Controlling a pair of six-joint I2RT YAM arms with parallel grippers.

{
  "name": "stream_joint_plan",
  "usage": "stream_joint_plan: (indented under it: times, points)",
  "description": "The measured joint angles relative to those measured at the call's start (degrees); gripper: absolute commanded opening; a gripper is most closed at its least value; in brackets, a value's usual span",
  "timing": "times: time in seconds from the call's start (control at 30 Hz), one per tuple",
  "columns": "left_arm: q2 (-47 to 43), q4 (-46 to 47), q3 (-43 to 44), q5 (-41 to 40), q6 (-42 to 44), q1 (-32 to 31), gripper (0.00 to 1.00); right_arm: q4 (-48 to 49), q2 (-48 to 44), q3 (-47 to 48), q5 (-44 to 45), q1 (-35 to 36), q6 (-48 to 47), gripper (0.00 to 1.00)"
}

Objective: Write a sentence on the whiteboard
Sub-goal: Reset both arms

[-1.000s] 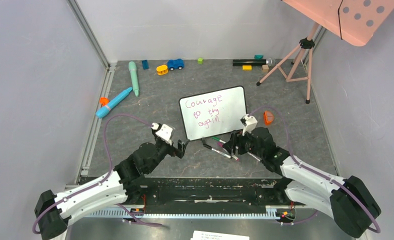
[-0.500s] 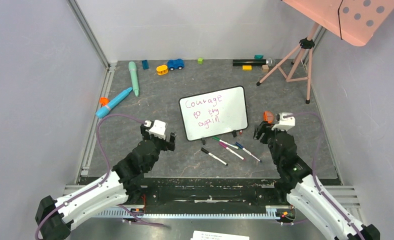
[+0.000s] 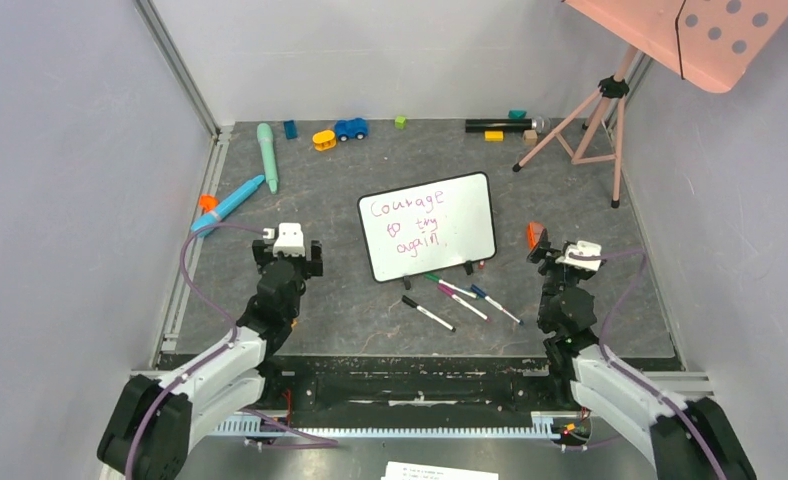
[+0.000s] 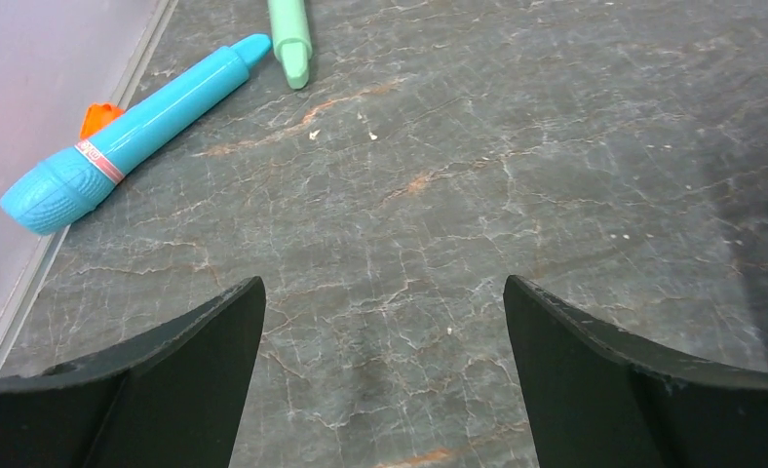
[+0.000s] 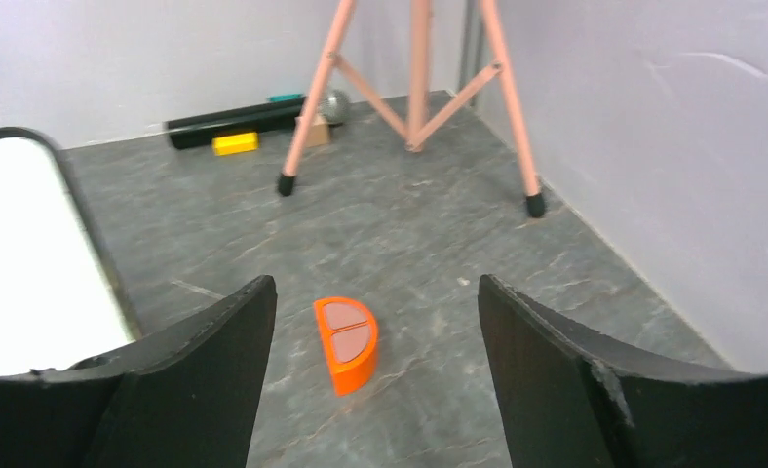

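The whiteboard (image 3: 430, 226) stands at the table's middle on small black feet; its edge also shows in the right wrist view (image 5: 29, 253). The sentence (image 3: 410, 222) is pink-purple writing in three lines, "Courage to try again". Several markers (image 3: 458, 297) lie on the table just in front of the board. My left gripper (image 3: 288, 262) is open and empty, left of the board, over bare table (image 4: 384, 283). My right gripper (image 3: 560, 258) is open and empty, right of the board, with an orange half-round block (image 5: 349, 341) on the table between its fingers' line of sight.
A blue toy microphone (image 4: 127, 141) and a green one (image 4: 290, 39) lie far left, by an orange piece (image 3: 207, 202). A pink tripod (image 3: 592, 118) stands at the back right. Small toys (image 3: 338, 131) and a black bar (image 3: 498, 125) line the back wall.
Both arms have drawn back from the board: the left gripper moved left and away from it, the right gripper swung right from the markers to beside the orange block.
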Motion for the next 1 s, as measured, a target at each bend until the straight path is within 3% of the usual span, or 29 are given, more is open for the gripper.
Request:
stream_joint_plan:
  times: [0.17, 0.47, 0.63, 0.87, 0.9, 1.0]
  points:
    - [8.15, 12.17, -3.06, 2.73, 1.01, 4.11, 0.96, 19.65, 18.40, -0.04, -1.66, -5.18, -2.84, 0.80]
    - [20.83, 26.40, -4.22, 8.09, 1.49, 8.76, 0.93, 33.33, 31.06, -0.07, -8.28, -12.63, -4.20, 0.79]
    - [23.47, 28.33, -2.05, 10.10, 2.27, 9.79, 0.92, 33.64, 41.53, -0.11, -11.13, -14.49, -4.44, 0.80]
    - [34.58, 35.12, -0.50, 13.40, 2.01, 16.02, 0.90, 34.10, 40.61, -0.11, -16.94, -16.15, -4.61, 0.82]
    - [35.63, 34.69, 0.26, 14.60, 1.97, 16.98, 0.98, 33.66, 40.61, -0.11, -17.55, -16.17, -4.66, 0.82]
    - [36.04, 33.92, 1.90, 17.20, 1.79, 18.49, 1.00, 32.35, 40.61, -0.11, -19.23, -16.33, -4.76, 0.84]
